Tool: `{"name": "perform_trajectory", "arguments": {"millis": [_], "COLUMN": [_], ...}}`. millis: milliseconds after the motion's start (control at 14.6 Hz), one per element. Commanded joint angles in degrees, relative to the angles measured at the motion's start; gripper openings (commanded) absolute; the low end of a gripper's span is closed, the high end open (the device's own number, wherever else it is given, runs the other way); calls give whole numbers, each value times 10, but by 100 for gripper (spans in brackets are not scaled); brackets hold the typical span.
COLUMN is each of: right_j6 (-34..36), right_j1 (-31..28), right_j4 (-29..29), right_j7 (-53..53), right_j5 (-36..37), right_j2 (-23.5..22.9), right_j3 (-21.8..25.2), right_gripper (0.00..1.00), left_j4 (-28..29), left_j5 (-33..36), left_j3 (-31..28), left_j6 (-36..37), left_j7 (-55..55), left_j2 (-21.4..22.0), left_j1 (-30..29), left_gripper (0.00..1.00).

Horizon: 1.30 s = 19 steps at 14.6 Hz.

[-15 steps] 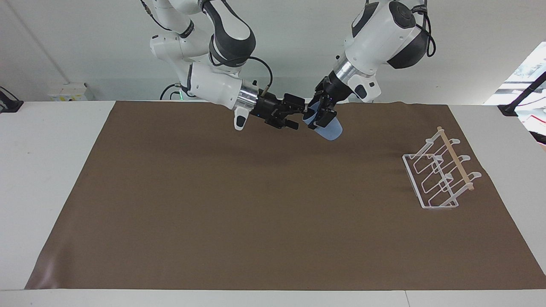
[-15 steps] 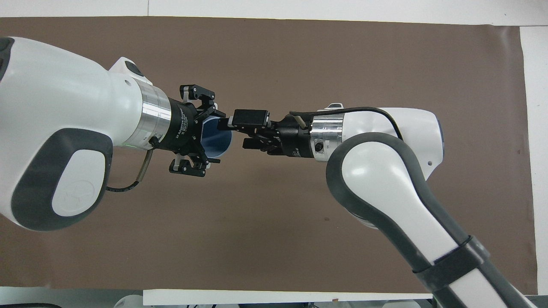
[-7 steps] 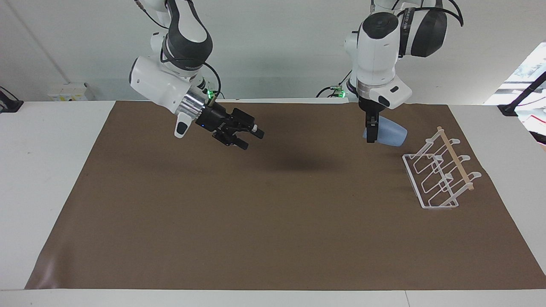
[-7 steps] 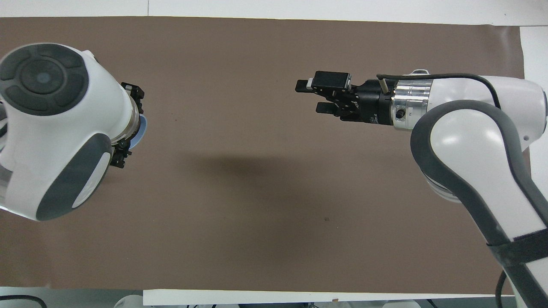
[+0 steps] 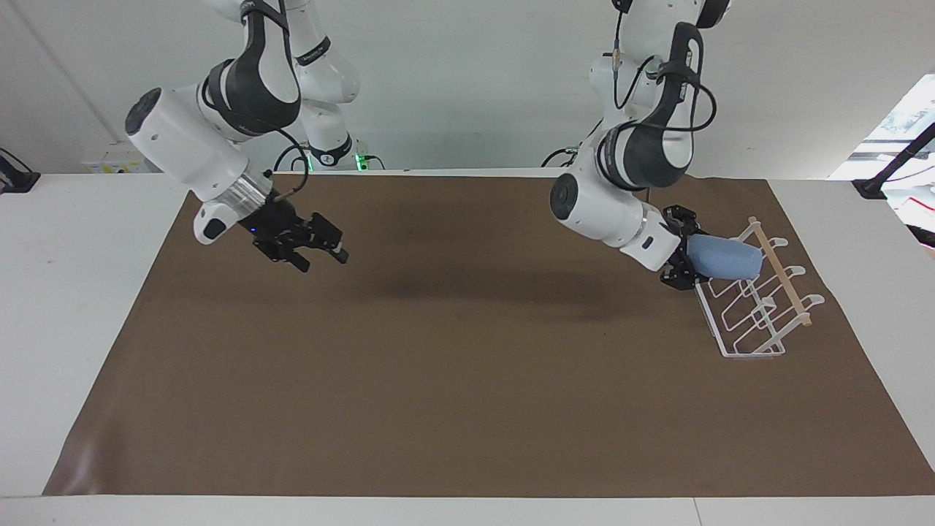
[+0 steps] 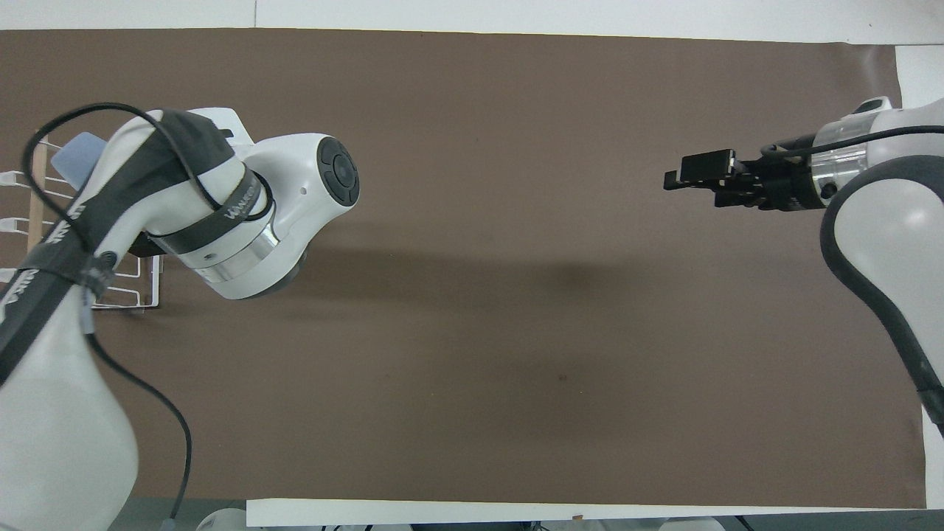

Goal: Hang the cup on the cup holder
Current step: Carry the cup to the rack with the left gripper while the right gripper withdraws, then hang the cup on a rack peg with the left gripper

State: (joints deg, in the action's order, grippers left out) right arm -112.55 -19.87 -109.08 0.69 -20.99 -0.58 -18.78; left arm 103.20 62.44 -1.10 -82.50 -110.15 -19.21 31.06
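My left gripper is shut on the light-blue cup and holds it on its side. The cup is over the end of the white wire cup holder farther from the robots, just above the slanted prongs and close to the wooden rod. I cannot tell if the cup touches a prong. In the overhead view the left arm hides its gripper; only a corner of the cup and part of the cup holder show. My right gripper is open and empty, raised over the mat toward the right arm's end.
A brown mat covers most of the white table. The cup holder stands on the mat near its edge at the left arm's end. The right gripper also shows in the overhead view.
The left gripper carried the cup from the mat's middle to over the cup holder and turned it on its side. The right gripper let go and drew back toward its own end.
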Motion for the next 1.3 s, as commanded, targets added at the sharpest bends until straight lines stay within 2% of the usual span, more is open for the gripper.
{"name": "perform_trajectory", "arguments": {"millis": [0,274,480,686,823,960,1234], "right_j6": [51,165,250,291,296,283,290], "right_j1": [-22,-36,-34,-32,-29,-31,-31], "right_j4": [37,115,182,185,177,176,158], "right_j7": [-3,-3,-8,-8,-8,-6,-5], "right_j5": [123,205,219,233,242,225,200], "right_j2": [6,17,21,51,61,55,59], "right_j3": [-8,-7,-8,-9,-15,-14,-13], "right_gripper": [99,99,99,99,99,99,99], "left_j4": [-16,-24,-24,-21,-24,-34,-35], "left_j5": [104,173,176,172,177,188,189], "left_j3": [-4,-3,-2,-1,-2,-2,-2], "left_j6": [37,54,55,54,54,54,54], "left_j7": [-88,-182,-204,-219,-226,-249,-257], "left_j2": [-60,-96,-108,-111,-132,-155,-160], "left_j1": [-27,-64,-72,-72,-75,-84,-84], "left_gripper": [0,0,0,0,0,0,0]}}
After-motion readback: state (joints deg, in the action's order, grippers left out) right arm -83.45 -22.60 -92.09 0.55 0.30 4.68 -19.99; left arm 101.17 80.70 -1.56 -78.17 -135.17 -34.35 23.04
